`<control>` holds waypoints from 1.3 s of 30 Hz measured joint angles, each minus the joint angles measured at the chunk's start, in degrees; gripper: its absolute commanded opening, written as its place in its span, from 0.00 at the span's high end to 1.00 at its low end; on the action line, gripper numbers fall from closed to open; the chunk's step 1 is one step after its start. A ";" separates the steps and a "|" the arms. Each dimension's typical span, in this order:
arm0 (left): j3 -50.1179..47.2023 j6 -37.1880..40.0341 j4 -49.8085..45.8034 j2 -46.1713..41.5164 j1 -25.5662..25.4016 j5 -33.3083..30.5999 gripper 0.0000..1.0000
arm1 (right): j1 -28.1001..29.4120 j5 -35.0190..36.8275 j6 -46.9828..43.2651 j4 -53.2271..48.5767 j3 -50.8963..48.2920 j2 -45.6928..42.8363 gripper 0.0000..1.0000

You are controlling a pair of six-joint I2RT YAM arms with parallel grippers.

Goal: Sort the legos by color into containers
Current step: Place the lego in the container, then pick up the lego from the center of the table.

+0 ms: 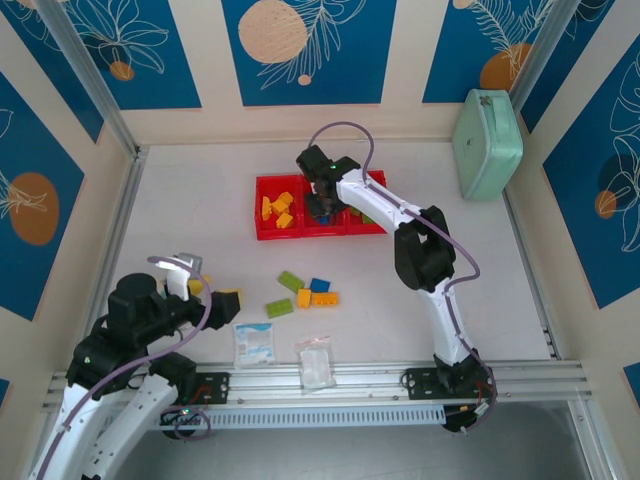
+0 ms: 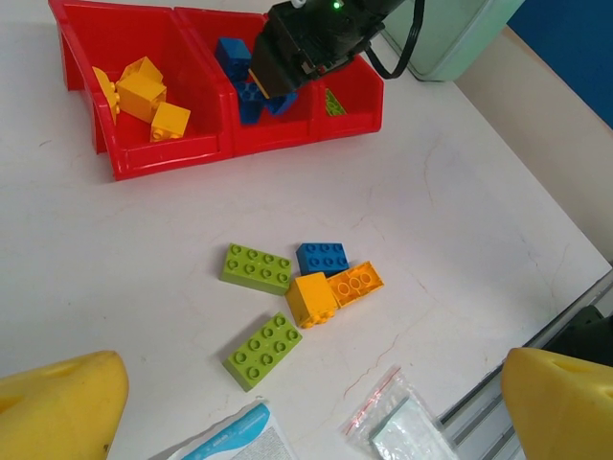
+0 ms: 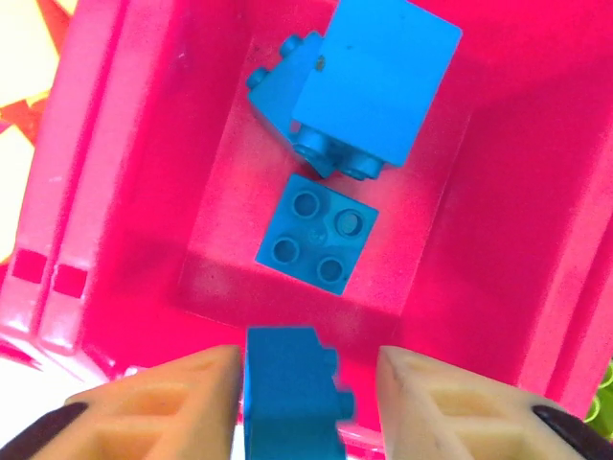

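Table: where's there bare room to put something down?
Widest: the table left of the tray, out to the wall. It is also bare right of the right arm, in front of the case, and in a strip between tray and loose bricks. Crowded near the front: bricks, two packets, left gripper.

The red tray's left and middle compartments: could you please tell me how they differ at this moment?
The left compartment holds yellow bricks, the middle compartment blue bricks. The right pincer hangs over the middle compartment, not the left compartment, with a blue brick between its parted fingers. Both are red, open-topped, equal in size and part of one tray.
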 measured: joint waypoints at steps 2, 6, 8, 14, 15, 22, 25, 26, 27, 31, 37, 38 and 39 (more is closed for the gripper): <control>0.00 0.00 0.00 0.17 0.00 -0.02 0.01 | 0.13 0.26 0.33 0.04 0.00 -0.02 0.38; 0.00 0.00 0.04 0.26 0.00 -0.04 0.01 | 0.66 1.53 1.90 0.70 -1.20 -1.33 0.27; 0.00 0.00 0.07 0.33 0.00 -0.07 0.01 | 1.18 1.75 2.73 1.05 -3.17 -3.34 0.23; 0.00 -0.02 0.09 0.37 0.00 -0.07 0.01 | 3.26 -0.17 4.98 3.21 -11.52 -12.94 0.21; 0.00 -0.02 0.09 0.37 0.00 -0.09 0.01 | 3.58 -0.72 5.20 3.69 -13.05 -14.62 0.21; 0.00 -0.02 0.09 0.37 0.00 -0.55 0.01 | 8.96 -0.63 12.81 4.55 -23.21 -21.31 0.21; 0.00 -0.02 0.09 0.37 0.00 -0.96 0.01 | 13.38 -0.52 21.27 4.94 -29.09 -22.86 0.22; 0.00 -0.02 0.09 0.37 0.00 -1.05 0.01 | 15.26 -0.46 24.48 5.68 -31.39 -23.37 0.23; 0.00 -0.02 0.09 0.37 0.00 -1.42 0.01 | 17.27 -0.33 27.82 6.12 -33.22 -23.67 0.24; 0.00 -0.02 0.09 0.37 0.00 -2.23 0.01 | 24.11 1.70 39.30 5.25 -34.38 -22.86 0.28; 0.00 -0.02 0.07 0.35 0.00 -2.67 0.01 | 30.14 9.60 51.69 0.31 -28.83 -18.32 0.32; 0.00 -0.02 0.07 0.35 0.00 -2.75 0.00 | 30.34 10.01 53.02 0.09 -28.61 -17.49 0.32; 0.00 -0.04 0.09 0.31 0.00 -2.97 0.01 | 30.36 10.25 54.18 -0.13 -28.61 -16.72 0.31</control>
